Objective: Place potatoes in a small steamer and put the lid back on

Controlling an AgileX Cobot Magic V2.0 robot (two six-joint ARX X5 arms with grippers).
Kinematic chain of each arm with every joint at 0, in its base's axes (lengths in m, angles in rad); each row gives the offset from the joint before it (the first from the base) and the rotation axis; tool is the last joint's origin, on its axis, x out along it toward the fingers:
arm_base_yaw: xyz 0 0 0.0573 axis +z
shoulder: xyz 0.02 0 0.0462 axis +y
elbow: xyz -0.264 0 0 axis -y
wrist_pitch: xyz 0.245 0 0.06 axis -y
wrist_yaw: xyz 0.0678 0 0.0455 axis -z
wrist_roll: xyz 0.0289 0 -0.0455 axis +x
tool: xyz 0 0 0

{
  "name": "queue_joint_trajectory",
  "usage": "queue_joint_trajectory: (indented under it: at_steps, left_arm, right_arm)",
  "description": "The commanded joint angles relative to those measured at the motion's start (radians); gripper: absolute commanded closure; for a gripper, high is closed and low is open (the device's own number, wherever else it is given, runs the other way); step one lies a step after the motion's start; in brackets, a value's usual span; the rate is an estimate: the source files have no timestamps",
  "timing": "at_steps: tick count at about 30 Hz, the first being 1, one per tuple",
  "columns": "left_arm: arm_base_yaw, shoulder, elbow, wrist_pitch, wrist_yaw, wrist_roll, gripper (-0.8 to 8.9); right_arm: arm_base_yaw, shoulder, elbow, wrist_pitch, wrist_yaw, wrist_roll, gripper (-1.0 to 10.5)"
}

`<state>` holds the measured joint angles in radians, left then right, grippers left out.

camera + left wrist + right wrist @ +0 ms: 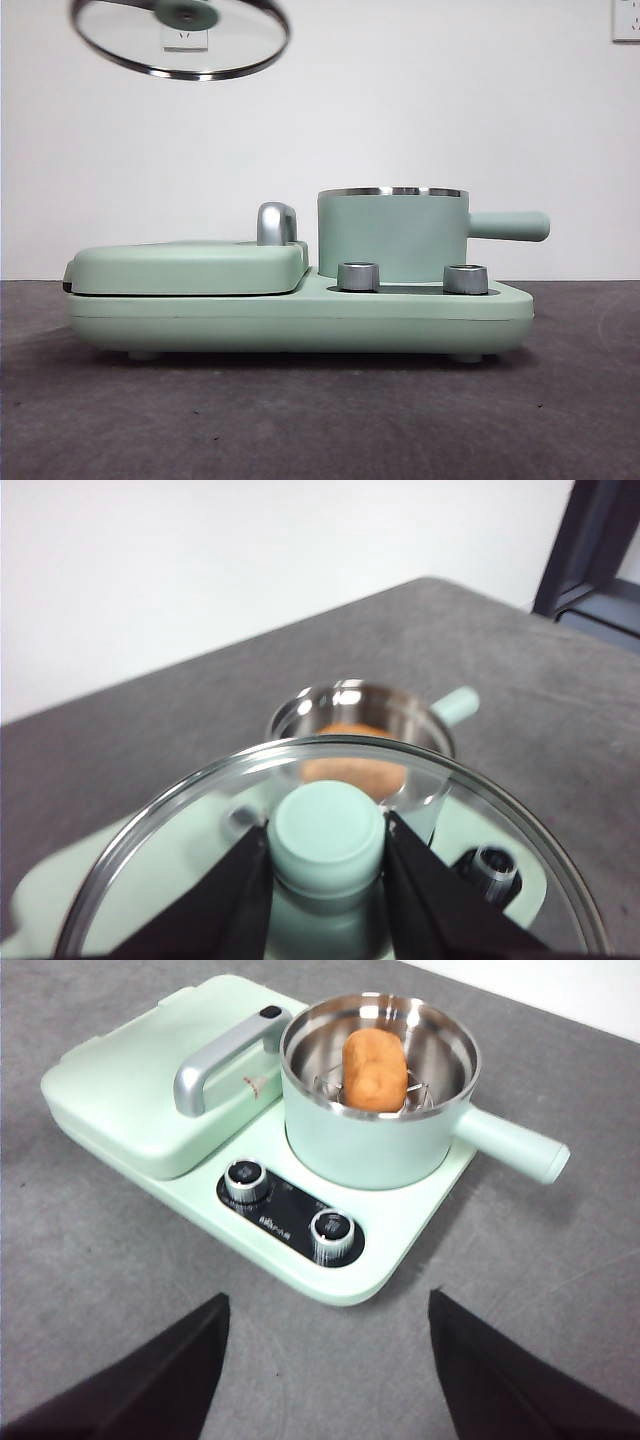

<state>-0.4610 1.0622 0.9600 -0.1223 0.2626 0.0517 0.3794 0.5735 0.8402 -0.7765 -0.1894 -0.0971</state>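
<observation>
The mint-green small steamer [392, 232] stands on the right of the cooker base, handle pointing right; it also shows in the right wrist view [380, 1140] and the left wrist view [360, 715]. The orange-brown potato [374, 1069] lies inside it on a steel rack, and it shows through the glass in the left wrist view [352, 765]. My left gripper [328, 845] is shut on the mint knob of the clear glass lid [180, 40], holding it high in the air, above and left of the pot. My right gripper [325, 1360] is open and empty, above the table in front of the cooker.
The mint cooker base [300, 315] carries a flat griddle cover [190, 265] with a chrome handle [276, 222] on its left. Two steel dials [358, 276] sit in front of the pot. Dark grey table all around.
</observation>
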Motion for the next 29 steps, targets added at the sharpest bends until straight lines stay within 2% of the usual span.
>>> queue_joint_trajectory:
  at_steps: [1,9,21,29]
  left_arm:
    - [-0.028,0.055,0.020,0.104,0.005,0.008,7.98]
    - [-0.080,0.234,0.104,0.222,0.002,0.008,7.98]
    - [-0.137,0.554,0.375,0.228,-0.002,0.051,7.98]
    - [-0.154,0.715,0.465,0.319,-0.002,0.071,7.98]
  right_arm:
    - [0.006,0.005,0.005,-0.002,-0.001,0.011,6.4]
    - [0.006,0.006,0.005,-0.007,0.000,-0.017,6.4]
    - [0.006,0.006,0.005,-0.019,0.000,-0.016,6.4]
    - [0.006,0.006,0.005,-0.033,0.000,-0.014,6.4]
